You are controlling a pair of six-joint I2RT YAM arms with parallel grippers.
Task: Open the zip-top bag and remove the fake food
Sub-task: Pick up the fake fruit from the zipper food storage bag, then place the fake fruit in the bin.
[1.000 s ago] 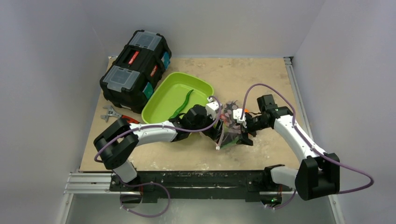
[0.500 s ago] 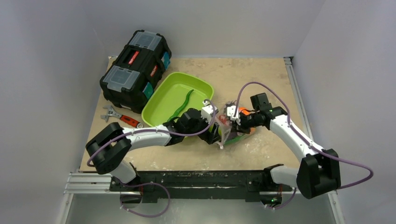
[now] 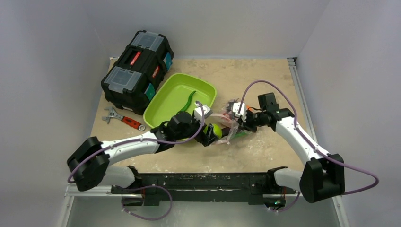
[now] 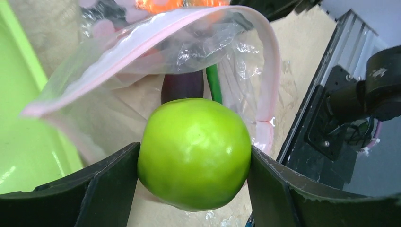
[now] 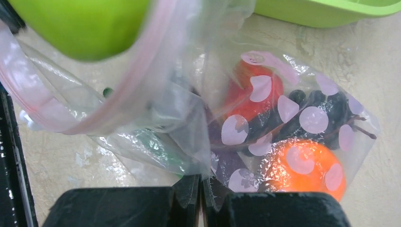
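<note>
The left fingers (image 4: 111,182) grasp the lime-green ball (image 4: 194,153) from both sides, just in front of the open pink mouth of the zip-top bag (image 4: 189,52). The right fingers (image 5: 118,205) are clenched on a fold of the bag's clear plastic. Inside the bag are a purple eggplant (image 4: 182,87), an orange fruit (image 5: 302,168) and a red piece (image 5: 250,94), perhaps a pepper. The bag lies on the counter (image 3: 265,80), just beside the near right corner of the lime-green tray (image 3: 165,99). A long green pod (image 3: 187,101) lies inside this tray.
</note>
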